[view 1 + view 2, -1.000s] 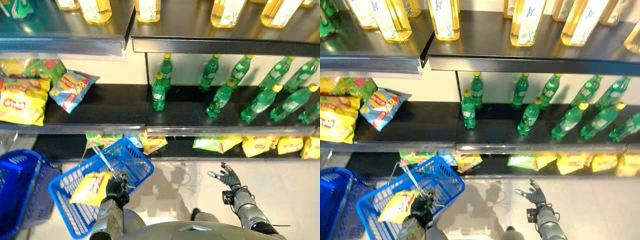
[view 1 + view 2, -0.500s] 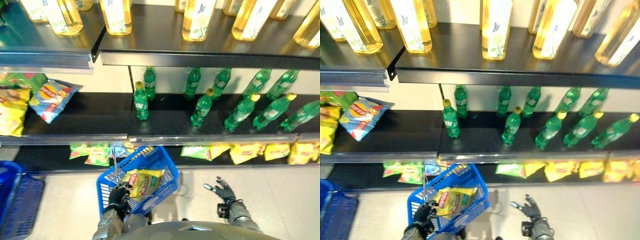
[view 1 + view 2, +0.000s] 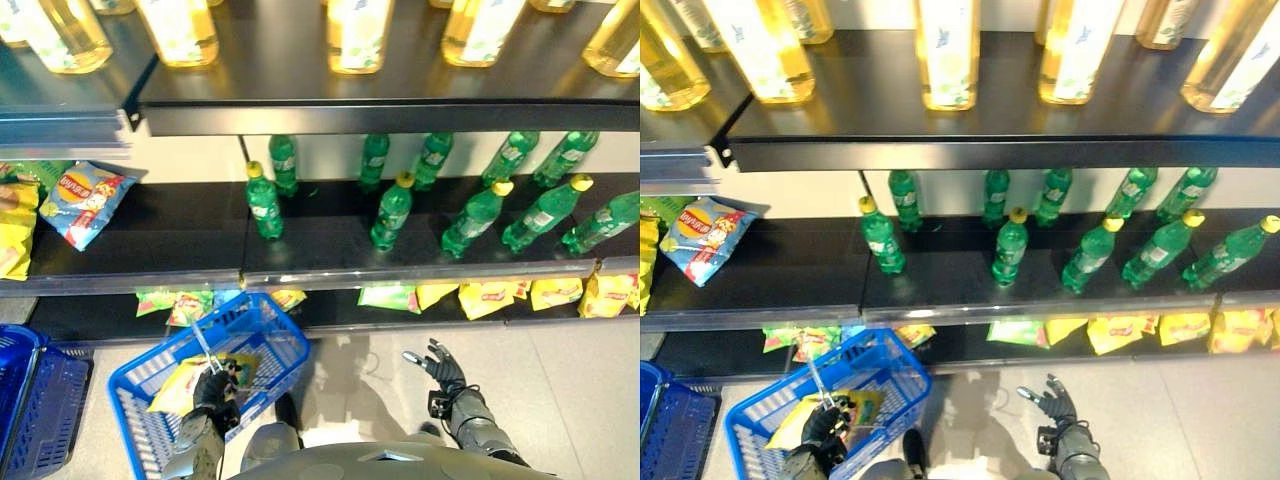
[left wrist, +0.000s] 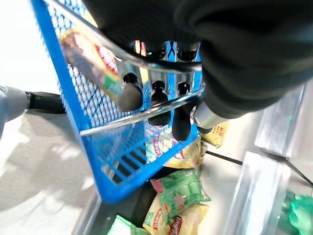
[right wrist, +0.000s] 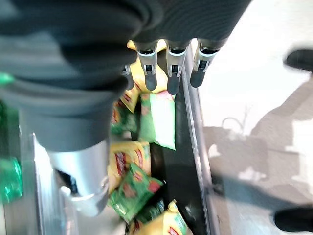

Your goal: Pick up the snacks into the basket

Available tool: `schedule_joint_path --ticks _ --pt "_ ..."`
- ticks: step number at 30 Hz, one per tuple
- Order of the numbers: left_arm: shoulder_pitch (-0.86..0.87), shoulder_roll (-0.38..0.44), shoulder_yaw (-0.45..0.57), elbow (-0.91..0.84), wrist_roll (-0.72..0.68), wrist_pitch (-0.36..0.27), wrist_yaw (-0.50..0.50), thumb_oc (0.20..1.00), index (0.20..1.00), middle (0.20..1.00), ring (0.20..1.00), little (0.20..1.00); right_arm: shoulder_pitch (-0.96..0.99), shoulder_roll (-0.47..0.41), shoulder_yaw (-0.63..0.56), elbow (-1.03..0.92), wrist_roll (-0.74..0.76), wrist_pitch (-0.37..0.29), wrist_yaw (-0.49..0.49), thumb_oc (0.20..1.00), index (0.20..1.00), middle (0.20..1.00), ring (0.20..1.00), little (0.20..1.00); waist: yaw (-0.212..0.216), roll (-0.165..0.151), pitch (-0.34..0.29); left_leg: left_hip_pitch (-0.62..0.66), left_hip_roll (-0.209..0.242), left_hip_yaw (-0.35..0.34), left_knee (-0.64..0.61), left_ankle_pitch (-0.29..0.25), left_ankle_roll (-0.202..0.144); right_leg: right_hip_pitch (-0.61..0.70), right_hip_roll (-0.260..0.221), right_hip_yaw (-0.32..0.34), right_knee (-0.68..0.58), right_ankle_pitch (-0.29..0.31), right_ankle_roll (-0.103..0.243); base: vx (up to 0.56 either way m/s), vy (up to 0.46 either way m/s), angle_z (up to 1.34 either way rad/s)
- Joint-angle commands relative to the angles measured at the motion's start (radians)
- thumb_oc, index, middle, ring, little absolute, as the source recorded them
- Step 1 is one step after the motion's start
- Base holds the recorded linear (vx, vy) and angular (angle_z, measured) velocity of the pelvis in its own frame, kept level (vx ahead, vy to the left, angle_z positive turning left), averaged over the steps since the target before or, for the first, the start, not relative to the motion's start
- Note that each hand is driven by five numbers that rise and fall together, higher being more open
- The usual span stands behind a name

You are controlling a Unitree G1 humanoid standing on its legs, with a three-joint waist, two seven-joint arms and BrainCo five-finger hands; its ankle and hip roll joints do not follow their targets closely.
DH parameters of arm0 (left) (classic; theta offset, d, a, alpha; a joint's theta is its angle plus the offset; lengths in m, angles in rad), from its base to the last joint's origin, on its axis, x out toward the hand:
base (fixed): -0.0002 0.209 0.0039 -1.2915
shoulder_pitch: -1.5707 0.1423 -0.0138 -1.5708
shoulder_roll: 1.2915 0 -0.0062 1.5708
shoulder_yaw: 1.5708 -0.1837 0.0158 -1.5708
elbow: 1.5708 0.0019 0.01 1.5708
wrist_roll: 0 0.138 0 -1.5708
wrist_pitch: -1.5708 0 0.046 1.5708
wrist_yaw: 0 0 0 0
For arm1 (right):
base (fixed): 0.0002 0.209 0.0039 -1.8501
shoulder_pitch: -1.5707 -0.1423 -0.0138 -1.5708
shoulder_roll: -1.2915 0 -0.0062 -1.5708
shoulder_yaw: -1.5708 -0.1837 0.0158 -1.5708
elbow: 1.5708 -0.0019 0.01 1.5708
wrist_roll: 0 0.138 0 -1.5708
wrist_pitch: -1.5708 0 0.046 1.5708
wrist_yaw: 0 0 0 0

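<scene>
Shelving runs across the eye views: oil bottles (image 3: 357,35) up top, green bottles (image 3: 391,211) mid, snack bags (image 3: 492,297) on the low shelf (image 3: 960,345). L hand (image 3: 214,386) carries the basket (image 3: 265,336), one yellow snack (image 3: 180,383) already inside. L wrist view: fingers (image 4: 130,95) curled round the wire handle (image 4: 142,117). R wrist view: right hand (image 5: 168,66) spread, empty, over the snack bags. I judge we're between picks; next, reach R hand to a bag, pinch, lift.
</scene>
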Motion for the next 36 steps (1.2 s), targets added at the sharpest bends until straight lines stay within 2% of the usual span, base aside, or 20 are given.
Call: schedule_joint_path --ticks 1,3,4,5,7,8,9,10,12,13,14,15,16,19,20,21,22,25,30,36 --pt "-0.051 -0.012 0.032 -0.142 -0.030 -0.096 -0.002 0.200 0.200 0.200 0.200 0.200 -0.029 -0.020 -0.041 -0.011 0.013 -0.015 -0.004 1.000 1.000 1.000 1.000 1.000 0.037 -0.019 -0.018 0.045 0.054 0.044 0.065 -0.073 0.000 -0.038 0.072 0.062 0.075 0.097 0.006 0.09 -0.258 0.47" --pt "-0.040 -0.019 0.055 -0.145 -0.030 -0.097 0.007 0.200 0.200 0.200 0.200 0.200 -0.033 -0.020 -0.033 -0.013 0.007 -0.012 0.002 1.000 1.000 1.000 1.000 1.000 0.044 -0.021 -0.019 0.050 0.086 0.048 0.084 -0.072 -0.018 -0.024 0.086 0.032 0.071 0.076 0.005 0.10 -0.380 0.08" --pt "-0.059 -0.008 0.072 -0.128 -0.043 -0.107 0.019 0.200 0.200 0.200 0.200 0.200 -0.048 -0.036 -0.025 0.002 0.008 -0.017 0.007 1.000 1.000 1.000 1.000 1.000 0.040 0.001 -0.007 0.040 0.162 0.022 0.133 -0.033 -0.049 -0.004 0.153 0.019 0.086 -0.003 -0.029 0.13 -0.641 -0.25" --pt "-0.066 -0.009 0.088 -0.119 -0.050 -0.113 0.024 0.200 0.200 0.200 0.200 0.200 -0.050 -0.045 -0.018 -0.001 0.006 -0.024 0.012 1.000 1.000 1.000 1.000 1.000 0.036 0.016 -0.007 0.024 0.202 0.002 0.163 0.025 -0.070 0.007 0.194 0.003 0.085 -0.024 -0.052 0.09 -0.599 -0.14" --pt "-0.075 -0.004 0.106 -0.111 -0.060 -0.113 0.029 0.200 0.200 0.200 0.200 0.200 -0.044 -0.064 -0.004 -0.018 0.007 -0.034 0.013 1.000 1.000 1.000 1.000 1.000 0.027 0.032 0.004 -0.010 0.257 -0.017 0.237 0.125 -0.092 0.038 0.262 -0.013 0.070 -0.053 -0.097 0.05 -0.369 0.23" --pt "-0.075 -0.004 0.106 -0.110 -0.060 -0.113 0.029 0.200 0.200 0.200 0.200 0.200 -0.044 -0.064 -0.004 -0.018 0.007 -0.034 0.013 1.000 1.000 1.000 1.000 1.000 0.025 0.033 0.001 -0.014 0.257 -0.019 0.235 0.128 -0.092 0.036 0.263 -0.015 0.068 -0.052 -0.098 0.13 -0.448 0.29" --pt "-0.077 -0.001 0.121 -0.095 -0.053 -0.115 0.036 0.200 0.200 0.200 0.200 0.200 -0.027 -0.076 0.003 -0.044 0.013 -0.044 0.021 1.000 1.000 1.000 1.000 1.000 0.004 0.035 0.001 -0.022 0.323 0.027 0.285 0.217 -0.131 0.076 0.328 -0.024 0.026 -0.086 -0.123 0.12 -0.316 0.20" --pt "-0.076 -0.001 0.122 -0.094 -0.053 -0.115 0.036 0.200 0.200 0.200 0.200 0.200 -0.027 -0.076 0.005 -0.044 0.013 -0.044 0.021 1.000 1.000 1.000 1.000 1.000 0.004 0.037 0.002 -0.021 0.328 0.025 0.286 0.219 -0.136 0.080 0.334 -0.024 0.022 -0.087 -0.126 0.16 -0.428 0.32" --pt "-0.079 -0.003 0.125 -0.066 -0.036 -0.114 0.042 0.200 0.200 0.200 0.200 0.200 -0.015 -0.087 0.011 -0.020 0.013 -0.040 0.025 1.000 1.000 1.000 1.000 1.000 -0.027 0.039 -0.004 -0.007 0.398 0.178 0.308 0.283 -0.156 0.103 0.392 -0.035 -0.013 -0.119 -0.164 0.09 -0.334 0.40" --pt "-0.078 -0.004 0.126 -0.065 -0.035 -0.114 0.042 0.200 0.200 0.200 0.200 0.200 -0.015 -0.088 0.012 -0.019 0.013 -0.040 0.025 1.000 1.000 1.000 1.000 1.000 -0.024 0.039 -0.003 -0.003 0.400 0.181 0.313 0.276 -0.158 0.105 0.392 -0.030 -0.011 -0.125 -0.164 0.06 -0.318 0.16" --pt "-0.078 -0.009 0.127 -0.063 -0.031 -0.115 0.041 0.200 0.200 0.200 0.200 0.200 -0.013 -0.092 0.011 -0.013 0.012 -0.039 0.025 1.000 1.000 1.000 1.000 1.000 -0.022 0.039 -0.001 -0.012 0.389 0.194 0.347 0.250 -0.153 0.107 0.400 -0.024 -0.014 -0.135 -0.175 0.04 -0.224 0.03" --pt "-0.081 -0.016 0.121 -0.057 -0.026 -0.114 0.034 0.200 0.200 0.200 0.200 0.200 -0.017 -0.103 0.010 -0.005 0.005 -0.034 0.027 1.000 1.000 1.000 1.000 1.000 -0.005 0.036 0.001 -0.052 0.304 0.140 0.384 0.176 -0.130 0.110 0.403 -0.018 -0.015 -0.146 -0.180 0.03 -0.219 -0.02" --pt "-0.081 -0.016 0.120 -0.057 -0.026 -0.115 0.034 0.200 0.200 0.200 0.200 0.200 -0.017 -0.103 0.009 -0.004 0.005 -0.035 0.027 1.000 1.000 1.000 1.000 1.000 -0.008 0.036 0.000 -0.058 0.304 0.135 0.390 0.172 -0.130 0.109 0.401 -0.022 -0.015 -0.148 -0.179 0.02 -0.169 -0.07" --pt "-0.082 -0.024 0.109 -0.051 -0.005 -0.107 0.022 0.200 0.200 0.200 0.200 0.200 -0.020 -0.109 -0.006 -0.017 0.004 -0.032 0.036 1.000 1.000 1.000 1.000 1.000 -0.001 0.005 0.002 -0.113 0.115 0.153 0.377 -0.007 -0.037 0.103 0.393 -0.030 -0.015 -0.131 -0.175 0.03 -0.123 0.07" --pt "-0.082 -0.024 0.109 -0.051 -0.005 -0.107 0.022 0.200 0.200 0.200 0.200 0.200 -0.020 -0.109 -0.006 -0.017 0.004 -0.032 0.036 1.000 1.000 1.000 1.000 1.000 -0.001 0.004 0.002 -0.113 0.114 0.153 0.377 -0.007 -0.037 0.103 0.393 -0.030 -0.015 -0.131 -0.174 0.05 0.021 0.00" --pt "-0.071 -0.035 0.100 -0.044 0.010 -0.104 0.022 0.200 0.200 0.200 0.200 0.200 -0.015 -0.102 -0.013 -0.017 0.001 -0.032 0.038 1.000 1.000 1.000 1.000 1.000 0.008 0.009 -0.001 -0.122 0.005 0.129 0.289 -0.065 0.010 0.104 0.405 -0.024 -0.014 -0.120 -0.164 0.07 0.031 0.09" --pt "-0.068 -0.038 0.097 -0.048 0.007 -0.101 0.016 0.200 0.200 0.200 0.200 0.200 -0.015 -0.096 -0.014 -0.024 0.000 -0.032 0.040 1.000 1.000 1.000 1.000 1.000 -0.001 0.019 -0.003 -0.080 0.003 0.142 0.211 -0.048 0.012 0.107 0.419 -0.023 -0.013 -0.120 -0.158 0.06 0.031 0.03" --pt "-0.073 -0.036 0.079 -0.037 0.024 -0.099 0.013 0.200 0.200 0.200 0.200 0.200 -0.021 -0.080 -0.029 0.007 0.018 -0.037 0.027 1.000 1.000 1.000 1.000 1.000 -0.004 0.020 -0.015 -0.063 -0.037 0.106 0.134 -0.011 0.030 0.097 0.417 -0.038 -0.015 -0.107 -0.159 0.01 0.021 -0.07" --pt "-0.057 -0.040 0.074 -0.045 0.022 -0.101 0.010 0.200 0.200 0.200 0.200 0.200 -0.010 -0.061 -0.041 0.000 0.035 -0.040 0.021 1.000 1.000 1.000 1.000 1.000 -0.011 0.029 -0.041 0.000 -0.053 0.106 -0.001 0.015 0.038 0.082 0.414 -0.051 -0.014 -0.102 -0.142 0.02 0.055 0.14" --pt "-0.050 -0.035 0.070 -0.059 0.037 -0.098 0.007 0.200 0.200 0.200 0.200 0.200 -0.015 -0.056 -0.052 -0.030 0.036 -0.046 0.010 1.000 1.000 1.000 1.000 1.000 -0.011 0.035 -0.035 0.014 -0.053 0.113 -0.007 0.012 0.045 0.051 0.402 -0.056 0.035 -0.092 -0.130 -0.03 0.017 -0.01"
